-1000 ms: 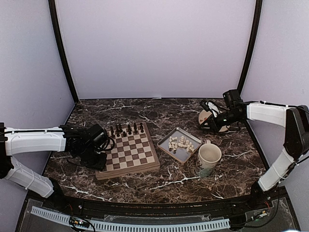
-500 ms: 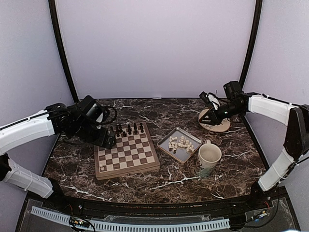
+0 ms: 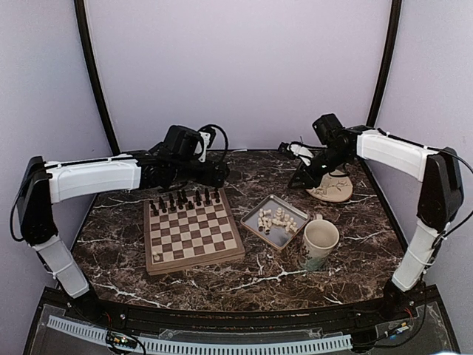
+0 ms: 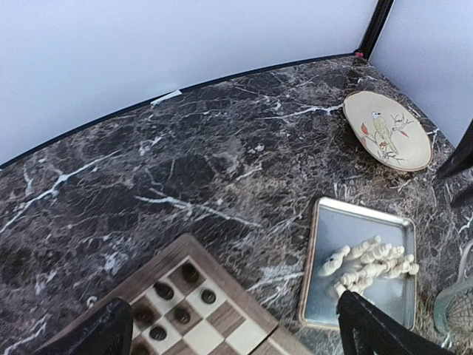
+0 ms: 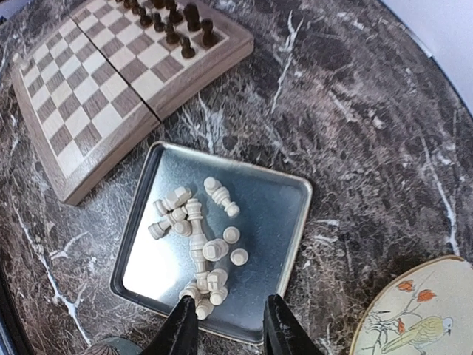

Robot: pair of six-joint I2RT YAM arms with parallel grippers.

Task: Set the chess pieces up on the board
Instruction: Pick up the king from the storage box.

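In the tray (image 5: 275, 216), tiny cream chessmen (image 5: 196, 238)

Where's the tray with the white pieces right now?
In the top view the metal tray sits right of centre, between the chessboard on its left and the mug on its right.

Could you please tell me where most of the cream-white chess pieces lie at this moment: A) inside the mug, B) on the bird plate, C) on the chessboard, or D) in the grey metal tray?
D: the cream-white chess pieces lie heaped in the grey metal tray, beside the board.
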